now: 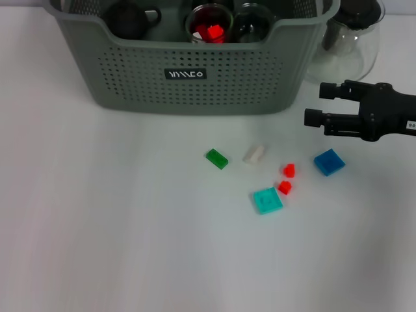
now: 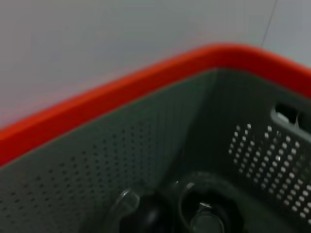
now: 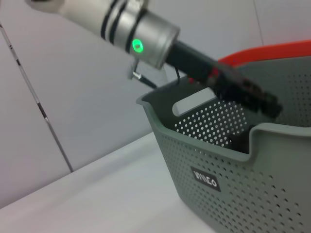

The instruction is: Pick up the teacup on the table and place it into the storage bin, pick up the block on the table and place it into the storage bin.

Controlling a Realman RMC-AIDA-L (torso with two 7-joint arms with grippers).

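Observation:
The grey-green storage bin point(image 1: 195, 78) stands at the back of the table. Inside it are a dark teacup point(image 1: 127, 19) and a glass cup holding a red block point(image 1: 213, 31). Several small blocks lie on the table in front: green point(image 1: 216, 158), white point(image 1: 253, 154), two red point(image 1: 288, 170), cyan point(image 1: 267, 200) and blue point(image 1: 329, 162). My right gripper point(image 1: 314, 104) hovers open and empty at the right, just behind the blue block. The right wrist view shows my left gripper point(image 3: 257, 99) over the bin point(image 3: 233, 165). The left wrist view looks down at the dark teacup point(image 2: 146, 218) on the bin's floor.
A clear glass pitcher point(image 1: 351, 45) with a black lid stands right of the bin, close behind my right gripper. A second glass cup point(image 1: 253, 23) sits in the bin. A red rim point(image 2: 121, 92) shows just behind the bin's far wall.

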